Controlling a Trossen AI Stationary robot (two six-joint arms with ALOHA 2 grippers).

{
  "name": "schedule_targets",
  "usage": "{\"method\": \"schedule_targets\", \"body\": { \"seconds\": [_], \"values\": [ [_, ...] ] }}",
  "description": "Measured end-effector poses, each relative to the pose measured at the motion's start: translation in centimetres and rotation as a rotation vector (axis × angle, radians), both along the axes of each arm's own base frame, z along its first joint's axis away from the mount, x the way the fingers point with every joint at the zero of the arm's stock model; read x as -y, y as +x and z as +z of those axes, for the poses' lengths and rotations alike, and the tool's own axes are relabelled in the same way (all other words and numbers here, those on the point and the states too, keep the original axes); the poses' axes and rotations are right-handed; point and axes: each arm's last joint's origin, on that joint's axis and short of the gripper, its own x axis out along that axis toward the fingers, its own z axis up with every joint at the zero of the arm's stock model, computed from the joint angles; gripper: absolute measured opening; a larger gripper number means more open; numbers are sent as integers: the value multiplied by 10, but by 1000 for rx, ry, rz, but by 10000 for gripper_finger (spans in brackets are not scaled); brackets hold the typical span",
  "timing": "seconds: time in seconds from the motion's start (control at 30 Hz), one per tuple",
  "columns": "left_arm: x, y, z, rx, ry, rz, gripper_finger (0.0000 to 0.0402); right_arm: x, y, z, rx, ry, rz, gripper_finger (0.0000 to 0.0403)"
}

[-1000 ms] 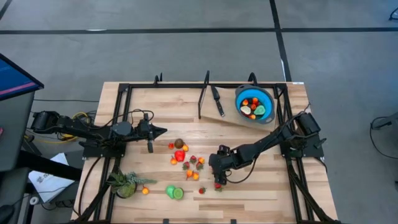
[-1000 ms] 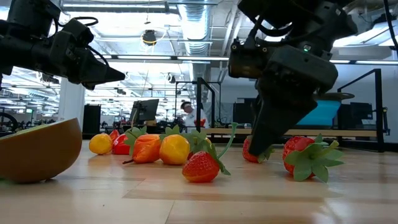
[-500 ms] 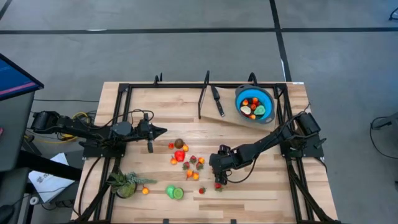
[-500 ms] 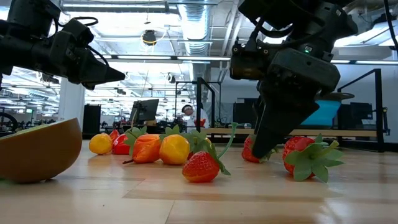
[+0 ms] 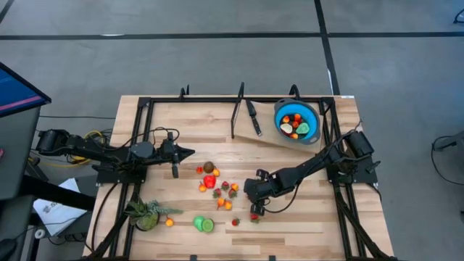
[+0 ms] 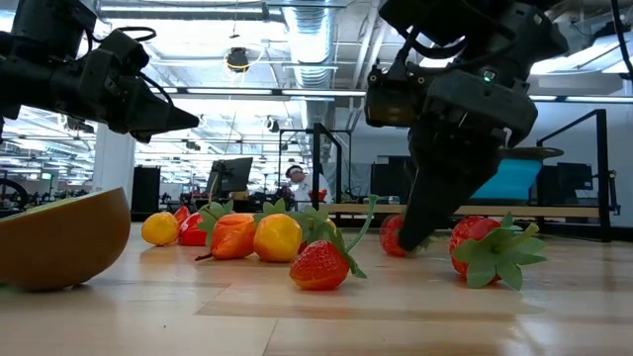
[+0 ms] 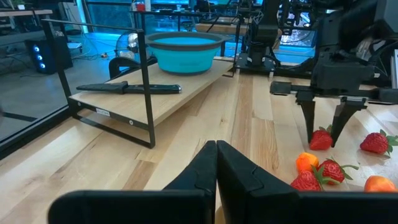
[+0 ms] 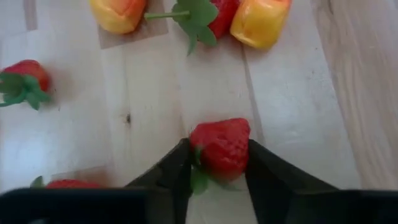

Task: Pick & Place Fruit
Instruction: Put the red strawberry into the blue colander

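Gripping strawberry point(image 8: 219, 148) on counter point(image 5: 290, 217) with my right gripper point(image 8: 217, 163) jaws; my left gripper point(image 7: 216, 163) jaws closed, empty, raised.

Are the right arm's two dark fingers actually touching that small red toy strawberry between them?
Touching. In the right wrist view both fingers of the right gripper press against the red toy strawberry's sides, with no gap showing.
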Motion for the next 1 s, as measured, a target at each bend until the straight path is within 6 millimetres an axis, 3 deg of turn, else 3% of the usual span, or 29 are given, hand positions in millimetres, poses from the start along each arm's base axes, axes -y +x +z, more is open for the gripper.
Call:
{"method": "schedule_targets", "body": {
  "seconds": [0.13,0.4,0.73,1.0],
  "values": [
    [0,0,0,0,0,0,1,0,0,0,0,5,3,76],
    [0,0,0,0,0,0,1,-1,-1,0,-10,19,12,63],
    [0,0,0,0,0,0,1,-2,-1,0,-22,48,28,18],
    [0,0,0,-1,0,0,1,-5,8,18,-54,37,27,5]
  ]
}}
